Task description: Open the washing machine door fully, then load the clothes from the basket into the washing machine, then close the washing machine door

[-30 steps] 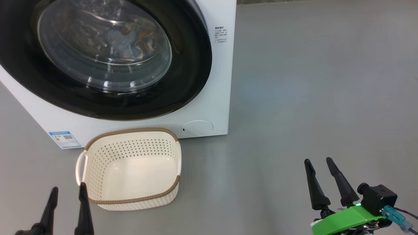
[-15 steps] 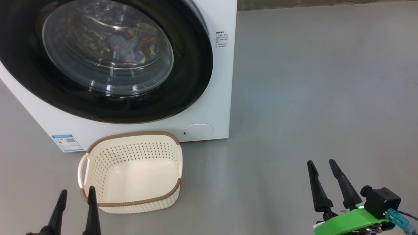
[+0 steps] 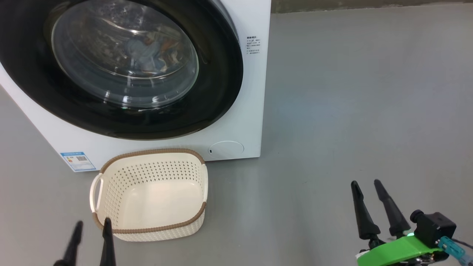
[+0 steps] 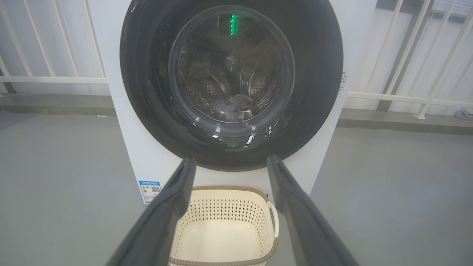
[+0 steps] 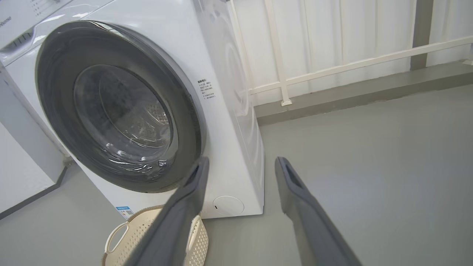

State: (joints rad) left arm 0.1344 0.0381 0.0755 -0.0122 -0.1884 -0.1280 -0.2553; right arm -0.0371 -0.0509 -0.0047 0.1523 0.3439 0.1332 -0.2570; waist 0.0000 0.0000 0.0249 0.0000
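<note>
Nearest, the left pincer and the right pincer stand open, holding nothing, the left just before the basket, which sits empty on the floor. Behind it the washer has its door shut, the clothes lying inside, seen through it.

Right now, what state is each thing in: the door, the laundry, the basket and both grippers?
washing machine door: shut.
clothes: inside the washing machine, seen through the door.
basket: upright, empty.
round flap: closed.
left gripper: jaws open, holding nothing.
right gripper: jaws open, holding nothing.
</note>
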